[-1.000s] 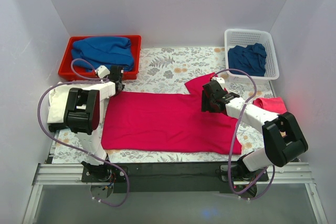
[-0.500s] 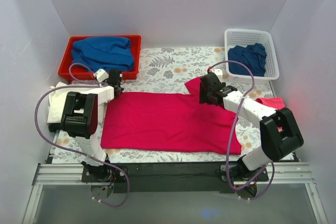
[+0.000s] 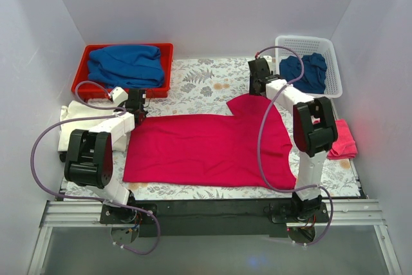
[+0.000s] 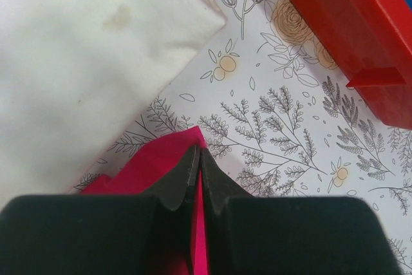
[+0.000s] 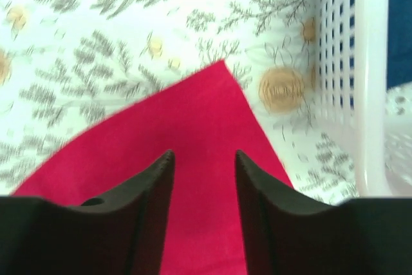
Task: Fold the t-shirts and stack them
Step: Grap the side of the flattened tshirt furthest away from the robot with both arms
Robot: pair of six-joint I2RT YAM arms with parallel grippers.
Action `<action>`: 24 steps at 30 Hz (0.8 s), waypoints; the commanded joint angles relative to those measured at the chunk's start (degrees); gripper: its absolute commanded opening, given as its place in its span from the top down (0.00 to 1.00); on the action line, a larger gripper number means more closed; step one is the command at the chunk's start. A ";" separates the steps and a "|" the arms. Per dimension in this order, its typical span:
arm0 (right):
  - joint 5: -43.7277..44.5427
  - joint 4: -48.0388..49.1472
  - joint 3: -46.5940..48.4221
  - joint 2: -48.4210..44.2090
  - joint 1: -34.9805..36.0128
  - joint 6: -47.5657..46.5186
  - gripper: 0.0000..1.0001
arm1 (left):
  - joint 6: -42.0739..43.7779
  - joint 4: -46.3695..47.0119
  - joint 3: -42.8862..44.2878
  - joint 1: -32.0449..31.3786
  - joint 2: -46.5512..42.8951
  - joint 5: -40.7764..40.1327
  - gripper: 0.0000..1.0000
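Top external view: a crimson t-shirt (image 3: 206, 149) lies spread flat on the flowered table (image 3: 206, 82), between the two grippers. Left gripper (image 4: 198, 159) is pinched shut on the shirt's far corner, with a cream shirt (image 4: 77, 62) just to its left. Right gripper (image 5: 204, 156) holds its jaws apart over the sleeve corner, a white basket (image 5: 367, 94) to its right. It should bite well inside the edge, so both corners lift level.
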 commanded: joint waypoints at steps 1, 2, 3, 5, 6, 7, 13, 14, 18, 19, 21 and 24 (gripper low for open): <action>-4.22 1.77 6.22 4.64 -3.28 -1.14 0.53 | -0.24 -0.70 0.43 -0.05 -1.16 -1.60 1.00; -6.33 2.46 8.06 6.91 -4.42 -1.05 0.57 | -0.15 -0.70 0.78 -0.05 -0.89 -1.51 1.00; -6.96 2.82 9.21 7.98 -4.86 -1.14 0.58 | 0.02 -0.70 1.05 -0.05 -0.72 -1.42 1.00; -7.49 3.00 12.97 11.48 -5.65 -1.84 0.61 | 0.28 -0.70 1.40 -0.05 -0.45 -1.59 1.00; -7.14 3.00 14.22 12.72 -5.74 -3.23 0.61 | 0.29 -0.70 1.49 -0.05 -0.45 -1.60 1.00; -6.62 2.91 15.27 13.78 -5.83 -3.77 0.61 | 0.37 -0.70 1.58 -0.05 -0.37 -1.68 1.00; -9.06 1.07 21.17 18.97 -8.03 -4.48 0.61 | 0.46 -0.70 1.75 -0.05 0.07 -1.51 1.00; -10.64 0.89 21.43 19.58 -8.64 -4.22 0.61 | 0.55 -0.70 1.75 -0.05 0.16 -1.51 1.00; -11.36 -0.77 22.05 20.38 -9.35 -3.34 0.62 | 0.73 -0.70 1.75 -0.05 0.34 -1.42 1.00; -11.10 -2.00 21.88 20.47 -9.35 -2.81 0.63 | 0.73 -0.70 1.93 -0.05 0.34 -1.25 1.00; -10.66 -2.62 21.00 20.03 -9.35 -2.20 0.66 | 0.64 -0.78 2.02 -0.05 0.43 -1.16 1.00; -10.65 -2.80 18.28 18.72 -9.44 -1.40 0.66 | 0.64 -0.61 1.84 -0.05 0.25 -1.07 1.00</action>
